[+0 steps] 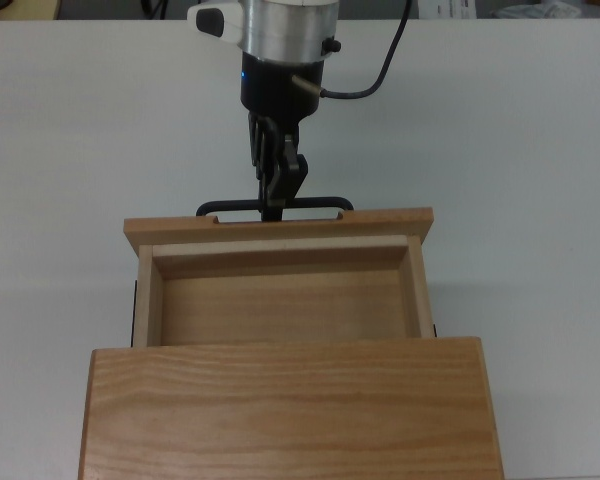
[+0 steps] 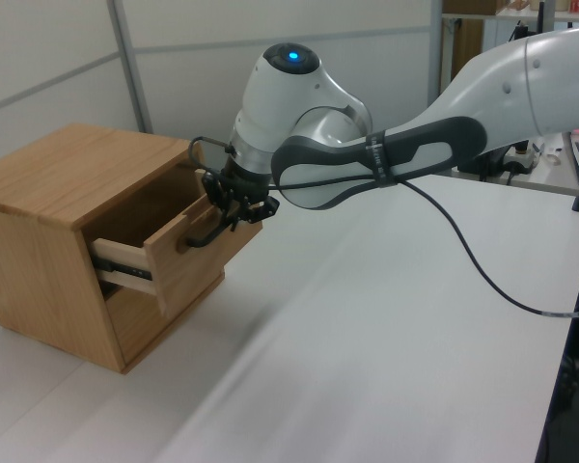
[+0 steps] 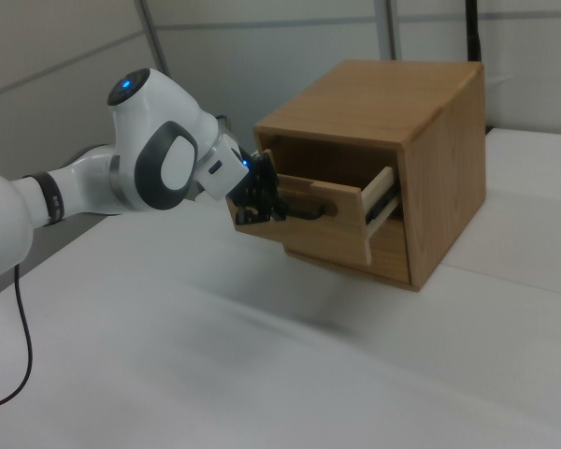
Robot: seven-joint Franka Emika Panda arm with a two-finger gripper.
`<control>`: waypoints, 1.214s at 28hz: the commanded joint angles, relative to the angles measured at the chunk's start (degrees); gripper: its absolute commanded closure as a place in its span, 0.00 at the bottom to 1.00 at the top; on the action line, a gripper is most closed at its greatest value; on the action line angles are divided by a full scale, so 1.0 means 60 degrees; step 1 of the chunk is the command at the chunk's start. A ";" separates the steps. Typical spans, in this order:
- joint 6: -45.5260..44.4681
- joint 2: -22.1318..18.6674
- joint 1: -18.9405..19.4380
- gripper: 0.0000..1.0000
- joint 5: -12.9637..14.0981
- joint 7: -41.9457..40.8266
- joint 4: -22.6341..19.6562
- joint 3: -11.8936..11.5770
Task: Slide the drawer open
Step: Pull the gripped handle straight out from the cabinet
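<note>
Drawer pulled partway out of the cabinet, gripper at its handle

In the top view the cabinet (image 1: 290, 410) sits on the table (image 1: 70, 150) at the bottom edge; the drawer (image 1: 280, 290) projects from it toward the top view's top. The handle (image 1: 275, 207) lies on the front panel's far side, at mid-width, with the gripper (image 1: 276, 205) closed around it and the arm beyond.

text: none legible | labels/brands/nos.: none | checked top, left, right views
</note>
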 commanded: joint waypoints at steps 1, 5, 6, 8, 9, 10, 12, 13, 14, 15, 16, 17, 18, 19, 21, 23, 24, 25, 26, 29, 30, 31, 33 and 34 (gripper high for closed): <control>-0.0561 -0.0838 -0.0055 1.00 -0.0052 -0.0688 -0.0689 -0.0018; -0.0737 -0.1204 -0.0055 1.00 0.0109 -0.0834 -0.1128 -0.0032; -0.0781 -0.1292 -0.0055 1.00 0.0153 -0.0892 -0.1230 -0.0032; -0.0956 -0.1511 -0.0040 1.00 0.0299 -0.1097 -0.1551 -0.0032; -0.0972 -0.1599 -0.0040 1.00 0.0328 -0.1142 -0.1640 -0.0032; -0.0986 -0.1673 -0.0040 1.00 0.0343 -0.1171 -0.1728 -0.0032; -0.1001 -0.1761 -0.0040 1.00 0.0343 -0.1186 -0.1875 -0.0018; -0.1001 -0.1819 -0.0025 1.00 0.0343 -0.1186 -0.1934 -0.0032; -0.1016 -0.1878 -0.0025 1.00 0.0343 -0.1186 -0.1934 -0.0018; -0.1016 -0.1936 -0.0025 1.00 0.0343 -0.1186 -0.1949 -0.0017; -0.1016 -0.1966 -0.0025 1.00 0.0358 -0.1186 -0.1963 -0.0017; -0.1016 -0.1995 -0.0025 1.00 0.0358 -0.1201 -0.1993 -0.0017; -0.1030 -0.2025 -0.0025 1.00 0.0358 -0.1273 -0.2051 -0.0017; -0.1030 -0.2083 -0.0025 1.00 0.0373 -0.1317 -0.2066 -0.0017; -0.1030 -0.2171 -0.0025 1.00 0.0373 -0.1362 -0.2153 -0.0018; -0.1030 -0.2230 -0.0025 1.00 0.0373 -0.1362 -0.2271 -0.0032; -0.1030 -0.2259 -0.0025 1.00 0.0373 -0.1376 -0.2271 -0.0032; -0.1030 -0.2288 -0.0040 1.00 0.0373 -0.1391 -0.2286 -0.0032; -0.1030 -0.2303 -0.0040 1.00 0.0373 -0.1391 -0.2286 -0.0018; -0.1030 -0.2332 -0.0040 1.00 0.0373 -0.1435 -0.2344 -0.0032; -0.1030 -0.2347 -0.0040 1.00 0.0373 -0.1464 -0.2359 -0.0032; -0.1088 -0.2362 -0.0040 1.00 0.0373 -0.1479 -0.2359 -0.0032; -0.1278 -0.2391 -0.0040 1.00 0.0373 -0.1508 -0.2388 -0.0032; -0.1294 -0.2420 -0.0025 1.00 0.0387 -0.1508 -0.2388 -0.0032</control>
